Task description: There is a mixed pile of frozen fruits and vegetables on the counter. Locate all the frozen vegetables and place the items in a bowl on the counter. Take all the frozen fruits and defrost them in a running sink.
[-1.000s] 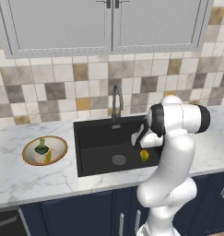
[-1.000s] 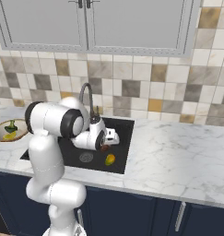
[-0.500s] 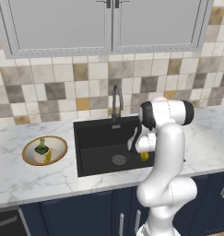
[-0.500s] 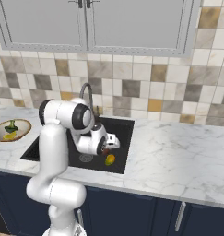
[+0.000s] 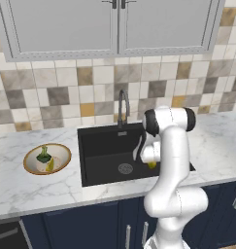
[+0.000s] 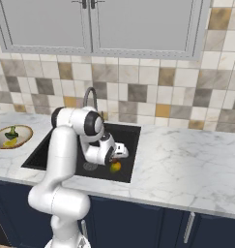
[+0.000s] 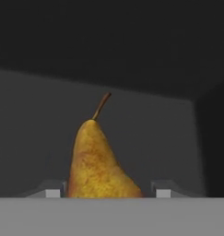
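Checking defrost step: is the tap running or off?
Cannot tell for sure: no water stream shows below the tap or in the sink in either base view.

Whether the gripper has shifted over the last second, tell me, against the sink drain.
No, hardly: in the left base view the gripper still hangs just right of the drain; the elbow swung toward the tap.

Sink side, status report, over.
Gripper low in the sink, pear between its fingers. Vegetables in bowl.
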Robot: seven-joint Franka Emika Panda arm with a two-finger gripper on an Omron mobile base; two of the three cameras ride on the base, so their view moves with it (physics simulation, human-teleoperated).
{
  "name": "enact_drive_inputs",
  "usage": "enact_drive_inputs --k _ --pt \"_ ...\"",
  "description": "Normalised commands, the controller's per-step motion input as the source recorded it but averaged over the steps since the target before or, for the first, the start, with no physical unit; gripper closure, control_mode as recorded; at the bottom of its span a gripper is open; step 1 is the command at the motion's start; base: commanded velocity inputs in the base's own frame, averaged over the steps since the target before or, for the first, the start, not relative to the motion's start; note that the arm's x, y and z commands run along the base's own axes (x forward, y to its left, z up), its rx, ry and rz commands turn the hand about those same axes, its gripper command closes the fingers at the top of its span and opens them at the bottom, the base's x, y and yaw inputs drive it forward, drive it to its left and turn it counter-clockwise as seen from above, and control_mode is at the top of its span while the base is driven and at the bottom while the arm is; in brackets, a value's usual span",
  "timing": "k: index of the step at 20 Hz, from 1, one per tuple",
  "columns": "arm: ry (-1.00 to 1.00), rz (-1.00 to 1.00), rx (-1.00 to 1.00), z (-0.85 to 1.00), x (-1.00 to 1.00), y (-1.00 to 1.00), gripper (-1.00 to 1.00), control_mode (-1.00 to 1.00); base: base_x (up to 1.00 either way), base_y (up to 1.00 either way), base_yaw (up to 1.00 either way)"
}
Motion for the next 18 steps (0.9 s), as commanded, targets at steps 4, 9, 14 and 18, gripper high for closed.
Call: enact_drive_inputs --k 4,9,14,18 --pt "0.00 0.00 0.00 -0.47 0.28 -0.17 -1.00 -1.00 0.00 0.00 0.00" --pt "-0.06 0.00 0.02 0.09 -0.03 -0.06 -1.00 -1.00 0.00 0.00 0.00" --pt "-0.13 0.00 0.08 0.47 -0.45 0.00 -1.00 -1.00 0.00 0.00 0.00" --pt "-0.15 0.00 0.04 0.80 -0.72 0.00 -1.00 -1.00 0.00 0.00 0.00"
